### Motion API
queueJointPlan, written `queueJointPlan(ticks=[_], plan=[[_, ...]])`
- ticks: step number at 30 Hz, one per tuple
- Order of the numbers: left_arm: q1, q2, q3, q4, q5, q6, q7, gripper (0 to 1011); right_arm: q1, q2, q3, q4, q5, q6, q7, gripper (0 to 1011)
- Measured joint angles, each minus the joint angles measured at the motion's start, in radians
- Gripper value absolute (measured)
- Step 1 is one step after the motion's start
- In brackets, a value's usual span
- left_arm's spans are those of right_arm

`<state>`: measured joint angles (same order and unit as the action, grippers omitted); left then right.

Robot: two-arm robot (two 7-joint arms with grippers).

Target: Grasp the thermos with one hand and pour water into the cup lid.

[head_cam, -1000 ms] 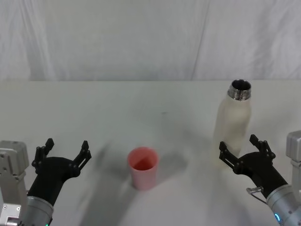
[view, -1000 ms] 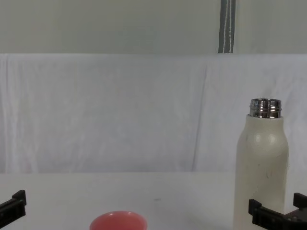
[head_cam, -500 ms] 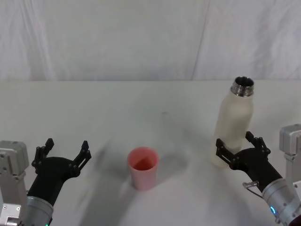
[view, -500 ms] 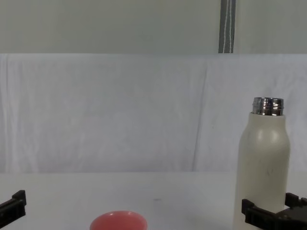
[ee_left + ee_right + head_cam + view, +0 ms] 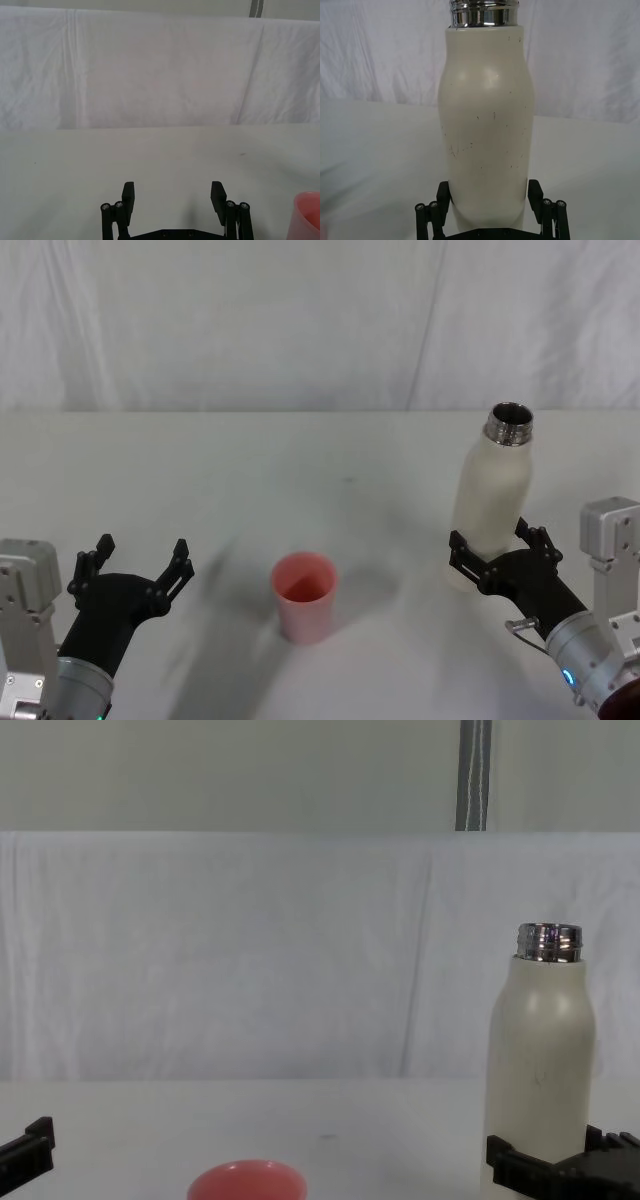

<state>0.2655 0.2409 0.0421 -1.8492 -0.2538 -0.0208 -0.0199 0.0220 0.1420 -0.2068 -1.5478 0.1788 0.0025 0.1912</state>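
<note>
The left black two-fingered tool (image 5: 135,562) hangs spread and empty over the white counter (image 5: 300,470), well clear of the pour. The small pink-red cup lid (image 5: 303,596) stands mouth-up at the middle front (ready to receive water). To its right, the right tool (image 5: 497,553) straddles the base of the tall cream-white thermos with its steel neck (image 5: 493,496); the fingers flank it low, but I cannot tell whether they grip it.

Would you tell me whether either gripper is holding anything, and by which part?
The right gripper has its fingers on either side of the thermos, low on its body. The left gripper is open, empty.
</note>
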Motion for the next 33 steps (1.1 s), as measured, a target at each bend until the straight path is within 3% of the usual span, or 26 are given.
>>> queueJointPlan(ticks=[24,33], plan=[[0.000,0.000,0.000,0.000,0.000,0.000,0.000,1001,0.032,-0.013,-0.010,0.033,0.006,-0.016,0.001,1000],[0.000,0.000,0.000,0.000,0.000,0.000,0.000,1001,0.031,-0.013,-0.009,0.031,0.006,-0.015,0.001,950]])
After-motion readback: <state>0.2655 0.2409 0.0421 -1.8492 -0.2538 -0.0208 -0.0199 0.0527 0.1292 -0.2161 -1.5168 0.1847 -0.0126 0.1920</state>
